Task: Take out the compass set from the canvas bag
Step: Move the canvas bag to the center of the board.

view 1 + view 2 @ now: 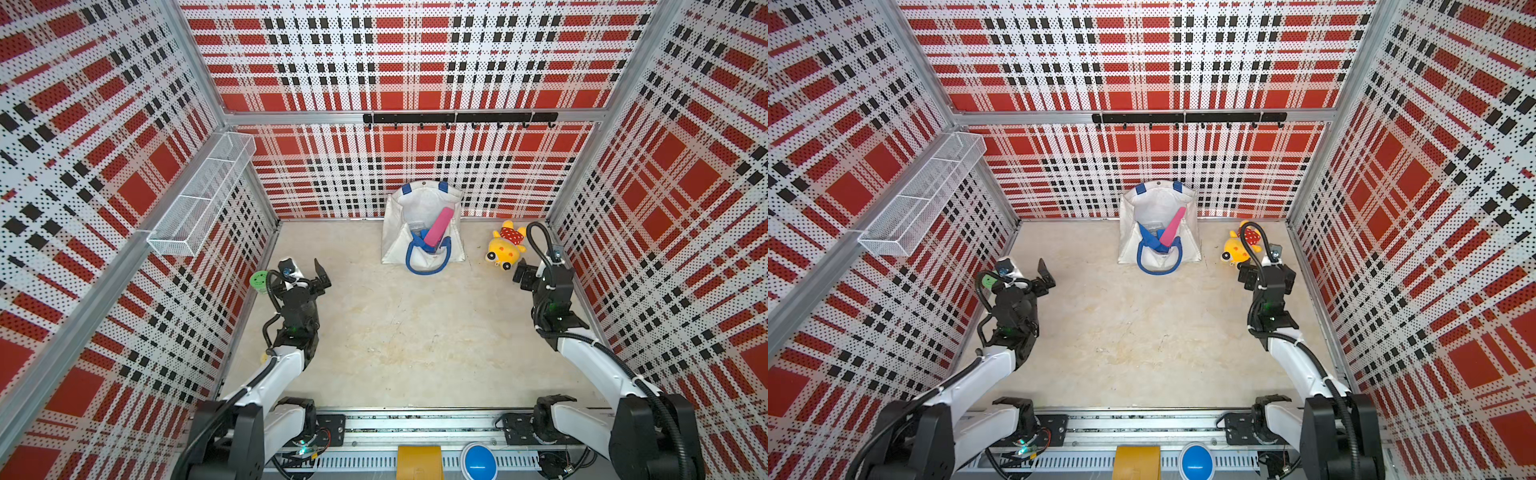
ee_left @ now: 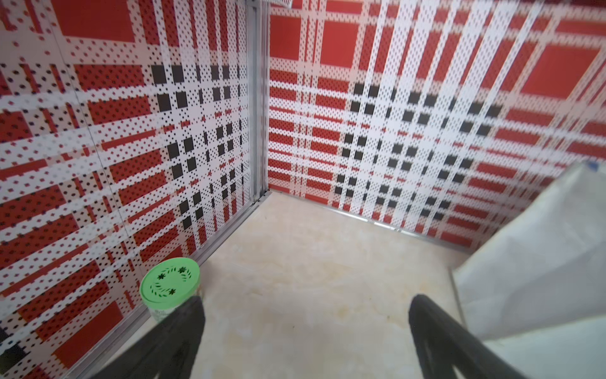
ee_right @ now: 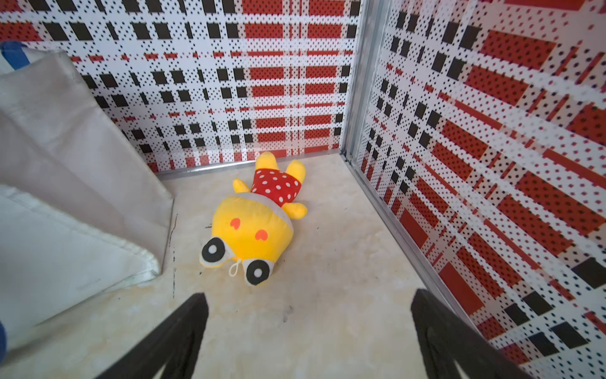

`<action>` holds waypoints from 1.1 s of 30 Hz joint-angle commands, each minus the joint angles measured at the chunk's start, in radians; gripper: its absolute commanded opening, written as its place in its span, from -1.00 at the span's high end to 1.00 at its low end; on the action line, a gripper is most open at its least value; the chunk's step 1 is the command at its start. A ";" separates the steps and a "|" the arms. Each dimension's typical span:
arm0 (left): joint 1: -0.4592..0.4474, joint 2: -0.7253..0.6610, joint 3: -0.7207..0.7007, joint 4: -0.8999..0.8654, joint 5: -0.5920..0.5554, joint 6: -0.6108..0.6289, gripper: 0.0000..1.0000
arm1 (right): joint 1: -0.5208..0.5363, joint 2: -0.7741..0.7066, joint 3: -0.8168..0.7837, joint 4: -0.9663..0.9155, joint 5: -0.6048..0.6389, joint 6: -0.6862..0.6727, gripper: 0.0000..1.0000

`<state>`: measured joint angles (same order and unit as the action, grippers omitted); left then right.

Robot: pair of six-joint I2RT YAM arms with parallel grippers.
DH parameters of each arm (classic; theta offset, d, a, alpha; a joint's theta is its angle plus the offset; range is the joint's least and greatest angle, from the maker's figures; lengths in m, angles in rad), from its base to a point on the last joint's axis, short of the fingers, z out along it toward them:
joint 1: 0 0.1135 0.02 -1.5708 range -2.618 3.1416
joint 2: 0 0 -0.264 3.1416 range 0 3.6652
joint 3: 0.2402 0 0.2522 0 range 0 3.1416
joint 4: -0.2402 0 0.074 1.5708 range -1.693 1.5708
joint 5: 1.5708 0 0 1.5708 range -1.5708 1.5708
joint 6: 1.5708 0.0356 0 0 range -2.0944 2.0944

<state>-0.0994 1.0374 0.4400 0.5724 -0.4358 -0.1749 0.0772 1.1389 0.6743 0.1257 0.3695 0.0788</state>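
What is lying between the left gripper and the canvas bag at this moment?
Nothing. In both top views, only bare beige tabletop separates the open left gripper from the canvas bag.

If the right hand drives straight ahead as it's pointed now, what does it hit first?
Probably the plaid back wall, ahead of the open right hand; depth unclear.
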 commanded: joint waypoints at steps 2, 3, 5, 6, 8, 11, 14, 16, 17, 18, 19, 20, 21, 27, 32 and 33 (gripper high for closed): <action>0.003 -0.077 0.105 -0.345 -0.004 -0.236 -0.99 | -0.008 0.080 0.204 -0.570 -0.027 0.157 -0.99; 0.003 -0.087 0.126 -0.381 0.008 -0.262 -0.99 | -0.027 0.093 0.237 -0.622 -0.076 0.186 -0.99; 0.006 -0.096 0.183 -0.468 0.031 -0.335 -0.99 | -0.076 0.096 0.262 -0.641 -0.244 0.216 -0.99; 0.013 -0.091 0.214 -0.516 0.047 -0.371 -0.99 | -0.095 0.088 0.262 -0.635 -0.306 0.231 -0.99; 0.033 -0.068 0.280 -0.592 0.130 -0.412 -0.99 | -0.115 0.064 0.259 -0.614 -0.373 0.256 -0.99; 0.038 -0.019 0.366 -0.662 0.216 -0.422 -0.99 | -0.117 0.025 0.276 -0.614 -0.387 0.258 -0.99; 0.041 0.020 0.429 -0.706 0.240 -0.450 -1.00 | -0.120 -0.009 0.288 -0.634 -0.317 0.315 -0.99; 0.062 0.049 0.455 -0.720 0.276 -0.504 -1.00 | -0.144 -0.027 0.294 -0.668 -0.273 0.418 -0.99; 0.079 0.064 0.465 -0.717 0.314 -0.532 -0.99 | -0.177 -0.032 0.289 -0.663 -0.329 0.447 -0.99; 0.096 0.082 0.476 -0.717 0.356 -0.555 -0.99 | -0.218 -0.036 0.278 -0.644 -0.410 0.480 -0.99; 0.109 0.102 0.486 -0.707 0.405 -0.577 -0.99 | -0.265 -0.037 0.265 -0.621 -0.497 0.524 -0.99; 0.118 0.121 0.497 -0.697 0.448 -0.589 -0.99 | -0.302 -0.036 0.253 -0.602 -0.564 0.559 -0.99; 0.124 0.138 0.515 -0.695 0.481 -0.594 -0.99 | -0.333 -0.031 0.248 -0.588 -0.616 0.586 -0.99; 0.076 0.220 0.640 -0.750 0.490 -0.547 -0.99 | -0.363 0.052 0.316 -0.577 -0.762 0.608 -0.75; 0.063 0.323 0.679 -0.708 0.598 -0.665 -0.99 | -0.334 0.102 0.358 -0.511 -0.818 0.642 -0.63; 0.057 0.357 0.690 -0.676 0.658 -0.676 -0.97 | -0.321 0.111 0.366 -0.500 -0.818 0.647 -0.64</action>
<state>-0.0357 1.3178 1.1084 -0.1467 0.0933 -0.7753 -0.2661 1.2358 0.9939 -0.4538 -0.3855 0.6872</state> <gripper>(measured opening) 0.991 0.820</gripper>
